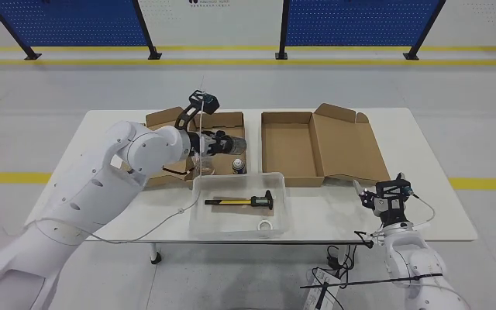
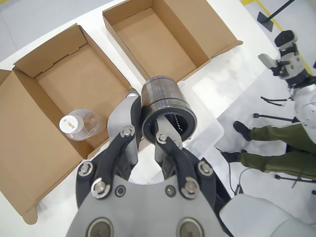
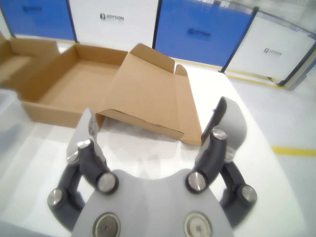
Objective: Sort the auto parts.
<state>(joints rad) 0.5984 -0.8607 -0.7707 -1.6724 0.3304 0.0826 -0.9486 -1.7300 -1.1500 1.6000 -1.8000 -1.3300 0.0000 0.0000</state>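
The white table (image 1: pixel 434 155) carries two open cardboard boxes and, nearer the robot, a clear plastic bin (image 1: pixel 203 221). We see the left gripper (image 2: pixel 145 114) clenched on a cylindrical metal bearing (image 2: pixel 164 97). One finger sits inside the bore and the other presses the outer wall. The bearing is held in the air by the right wall of the left cardboard box (image 2: pixel 61 75). We cannot tell whether it hangs over that box or just beside it. A clear bottle (image 2: pixel 79 124) with a white cap lies in the near corner of the same box. A small round metal part (image 1: pixel 238 164) stands in the near right corner of that box. The bin holds a black-and-yellow tool (image 1: pixel 236 201) lying flat and a small ring (image 1: pixel 264 225) near its front wall. The right cardboard box (image 1: pixel 291 151) has its lid folded outward. The right gripper (image 3: pixel 154 114) is at the table's near right edge, its fingers spread wide and grasping nothing.
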